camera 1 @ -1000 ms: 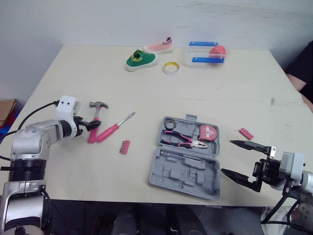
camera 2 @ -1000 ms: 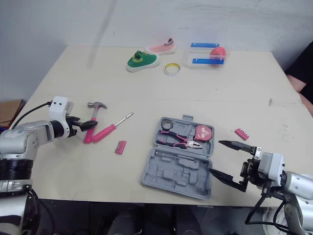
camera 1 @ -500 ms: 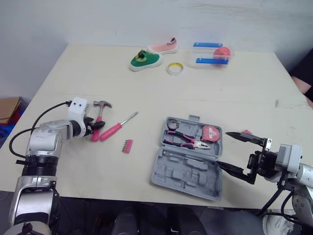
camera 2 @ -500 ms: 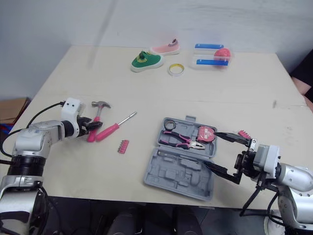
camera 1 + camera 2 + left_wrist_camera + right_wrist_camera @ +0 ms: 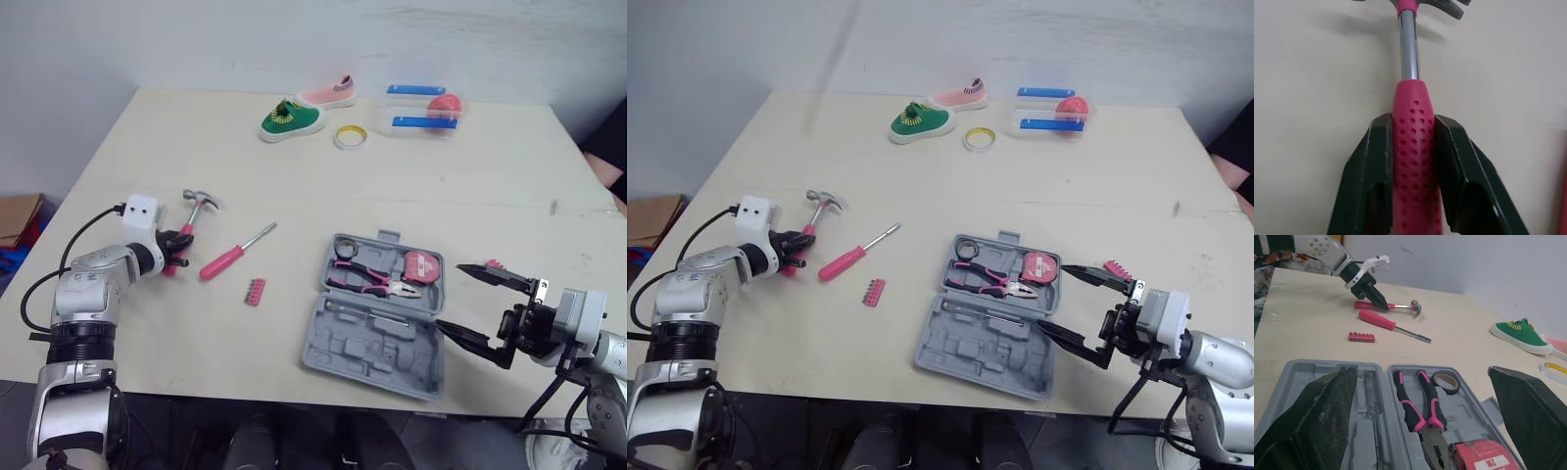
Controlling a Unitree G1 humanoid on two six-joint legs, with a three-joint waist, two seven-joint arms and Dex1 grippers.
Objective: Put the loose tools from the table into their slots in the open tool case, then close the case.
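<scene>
Left gripper (image 5: 176,251), clenched on the pink-handled steel claw hammer (image 5: 197,206), has drawn it clear of the pink-handled screwdriver (image 5: 235,256), ready for the grey plastic tool case (image 5: 370,345); right gripper (image 5: 450,296) agape.

Beige bench (image 5: 470,196): open grey tool case (image 5: 367,348) nr front edge, right of centre; pink screwdriver (image 5: 233,256) + bit strip (image 5: 255,292) towards left edge; shoes (image 5: 291,119), tape roll (image 5: 347,137), tubs (image 5: 421,108) along far edge.
</scene>
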